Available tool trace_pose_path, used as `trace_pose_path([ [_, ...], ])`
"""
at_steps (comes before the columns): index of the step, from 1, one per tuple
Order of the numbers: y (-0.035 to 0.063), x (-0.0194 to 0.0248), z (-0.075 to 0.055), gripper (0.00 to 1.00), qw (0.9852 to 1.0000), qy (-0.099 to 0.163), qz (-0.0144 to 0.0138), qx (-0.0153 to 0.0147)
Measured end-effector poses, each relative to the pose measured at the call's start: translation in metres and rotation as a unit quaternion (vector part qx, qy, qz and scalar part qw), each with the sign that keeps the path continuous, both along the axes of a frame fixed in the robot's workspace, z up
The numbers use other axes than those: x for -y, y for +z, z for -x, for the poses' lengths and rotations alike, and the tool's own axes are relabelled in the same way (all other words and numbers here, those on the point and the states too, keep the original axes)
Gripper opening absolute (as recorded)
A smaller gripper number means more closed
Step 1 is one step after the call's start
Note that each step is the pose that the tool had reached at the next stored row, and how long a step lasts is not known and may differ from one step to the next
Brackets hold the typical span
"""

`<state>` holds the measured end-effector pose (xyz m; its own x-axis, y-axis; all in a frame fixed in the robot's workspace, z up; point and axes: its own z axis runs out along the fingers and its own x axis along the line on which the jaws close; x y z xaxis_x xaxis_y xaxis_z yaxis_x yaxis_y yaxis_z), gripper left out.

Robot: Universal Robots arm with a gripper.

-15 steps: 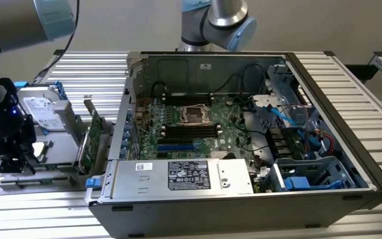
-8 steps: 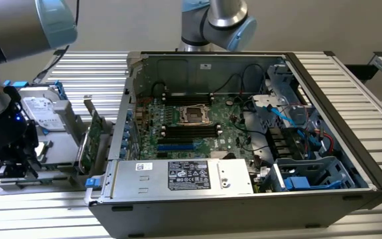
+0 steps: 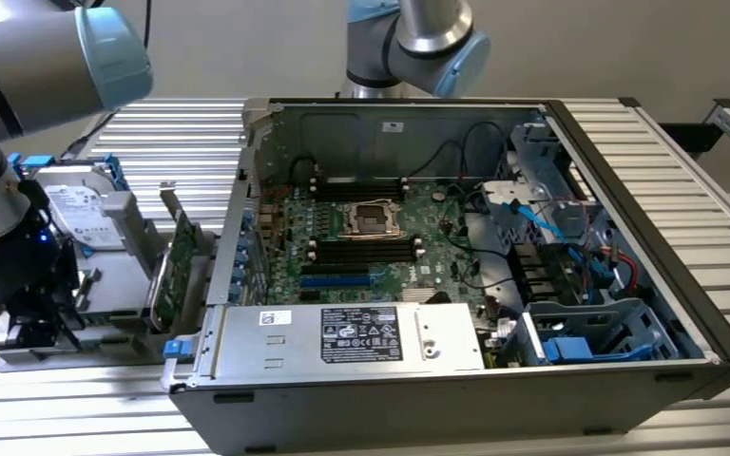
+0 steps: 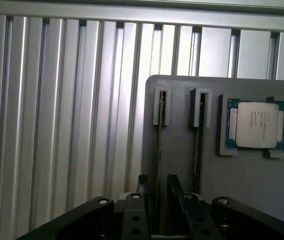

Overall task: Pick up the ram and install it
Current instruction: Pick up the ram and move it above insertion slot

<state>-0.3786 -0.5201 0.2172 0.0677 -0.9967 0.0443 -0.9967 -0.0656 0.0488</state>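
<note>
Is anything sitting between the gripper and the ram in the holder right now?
Nothing visible does. In the wrist view the open gripper straddles the ram, which stands on edge in the grey holder. The second stick and the processor sit off to one side.

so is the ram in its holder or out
In: the ram stands on edge, slotted in the holder, the open gripper straddling it.
</note>
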Motion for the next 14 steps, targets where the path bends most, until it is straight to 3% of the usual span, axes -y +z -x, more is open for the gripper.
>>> trace_pose_path([
  [11,-0.0198,0.0001,0.000,0.30,1.0000,0.000,0.0000,0.0003],
  [14,-0.0202,0.0002,0.000,0.30,1.0000,0.000,0.0001,0.0002],
])
